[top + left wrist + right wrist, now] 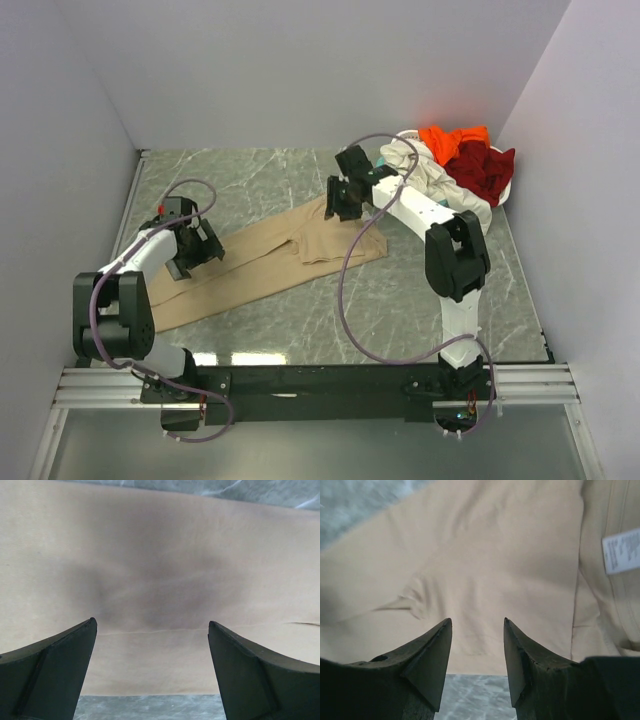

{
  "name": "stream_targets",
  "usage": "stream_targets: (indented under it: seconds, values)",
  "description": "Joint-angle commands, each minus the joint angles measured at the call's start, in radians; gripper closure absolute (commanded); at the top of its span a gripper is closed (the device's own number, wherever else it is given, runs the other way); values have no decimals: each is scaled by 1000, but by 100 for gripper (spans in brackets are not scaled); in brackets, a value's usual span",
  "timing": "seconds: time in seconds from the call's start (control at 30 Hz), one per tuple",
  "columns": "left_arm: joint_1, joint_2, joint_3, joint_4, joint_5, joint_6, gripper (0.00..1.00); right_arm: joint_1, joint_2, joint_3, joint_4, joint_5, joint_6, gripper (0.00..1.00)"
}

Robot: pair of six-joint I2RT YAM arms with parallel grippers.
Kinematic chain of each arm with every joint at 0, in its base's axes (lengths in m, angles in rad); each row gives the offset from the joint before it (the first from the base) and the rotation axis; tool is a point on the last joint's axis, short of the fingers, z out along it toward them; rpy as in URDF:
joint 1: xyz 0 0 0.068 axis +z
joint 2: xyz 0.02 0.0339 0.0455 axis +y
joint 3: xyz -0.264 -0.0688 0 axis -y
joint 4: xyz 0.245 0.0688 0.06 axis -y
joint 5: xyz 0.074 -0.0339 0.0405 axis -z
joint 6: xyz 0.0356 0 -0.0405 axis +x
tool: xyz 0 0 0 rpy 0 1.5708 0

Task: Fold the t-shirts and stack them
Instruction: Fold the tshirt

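Hovering over the tan trousers, left claw spread wide, right claw partly spread, seemingly pinching nothing.

Only one printed item was noted: a small white tag on the tan trousers, seen in the right wrist view. It carried several lines of fine grey print, too blurred to read. No legible text, brand or number was found in any view.
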Motion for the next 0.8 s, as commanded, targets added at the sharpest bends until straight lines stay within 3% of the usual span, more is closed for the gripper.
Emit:
stream_targets:
  seconds: [0.0,0.17,0.4,0.77]
  values:
    - [-4,11,-14,31,5,-4,1,-1,-13,-109,51,-14,2,47]
    - [-4,25,-37,11,-35,-20,0,-1,27,-159,74,-33,20,48]
    - [-18,25,-80,-18,-73,-58,1,-4,142,-106,27,35,11,48]
    - [-138,11,-114,-55,-30,-178,2,-51,320,152,-84,90,-5,48]
